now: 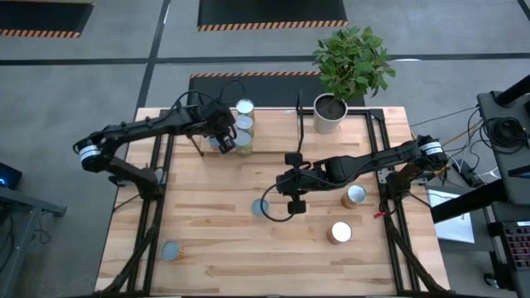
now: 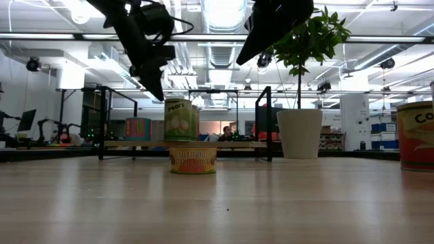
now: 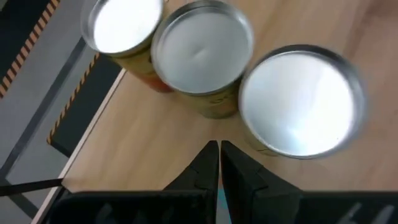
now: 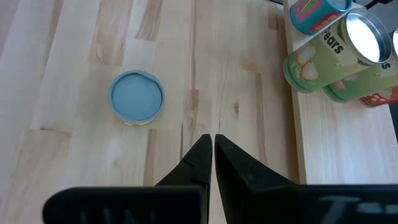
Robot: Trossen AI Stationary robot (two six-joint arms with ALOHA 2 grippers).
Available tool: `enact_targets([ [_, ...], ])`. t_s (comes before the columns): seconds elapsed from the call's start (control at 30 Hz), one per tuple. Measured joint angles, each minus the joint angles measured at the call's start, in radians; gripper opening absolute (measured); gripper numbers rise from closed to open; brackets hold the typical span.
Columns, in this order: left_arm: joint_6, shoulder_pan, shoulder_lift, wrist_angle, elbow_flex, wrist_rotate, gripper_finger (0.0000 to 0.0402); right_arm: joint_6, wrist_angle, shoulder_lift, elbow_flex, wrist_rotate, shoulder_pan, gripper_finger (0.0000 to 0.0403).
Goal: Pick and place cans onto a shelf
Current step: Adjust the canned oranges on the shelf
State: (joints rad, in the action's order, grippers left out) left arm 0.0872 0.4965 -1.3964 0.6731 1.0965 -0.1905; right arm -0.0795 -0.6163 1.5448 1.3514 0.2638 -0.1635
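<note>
High view: 4 cans (image 1: 241, 126) stand upright, axes vertical, on the shelf (image 1: 273, 132) at the table's far edge; the left gripper (image 1: 222, 136), clenched and empty, hovers beside them.

Low view: a blue-topped can (image 2: 192, 160) stands upright mid-table.

Right wrist view: the right gripper (image 4: 208, 149), clenched and empty, points down near that can (image 4: 136, 98).

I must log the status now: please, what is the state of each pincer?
Left pincer: closed, holding nothing, above the cans on the shelf.
Right pincer: closed, holding nothing, over the table near a blue-topped can.
</note>
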Motion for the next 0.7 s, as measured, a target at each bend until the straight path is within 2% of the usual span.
enact_targets([
  [0.3, -0.047, -0.044, -0.004, 0.017, -0.014, 0.001, 0.0000, 0.000, -0.001, 0.000, -0.007, 0.000, 0.000, 0.0009],
  [0.7, -0.075, -0.046, -0.014, 0.001, -0.014, 0.000, 0.0000, 0.001, -0.001, 0.000, -0.019, 0.000, 0.000, 0.0009],
])
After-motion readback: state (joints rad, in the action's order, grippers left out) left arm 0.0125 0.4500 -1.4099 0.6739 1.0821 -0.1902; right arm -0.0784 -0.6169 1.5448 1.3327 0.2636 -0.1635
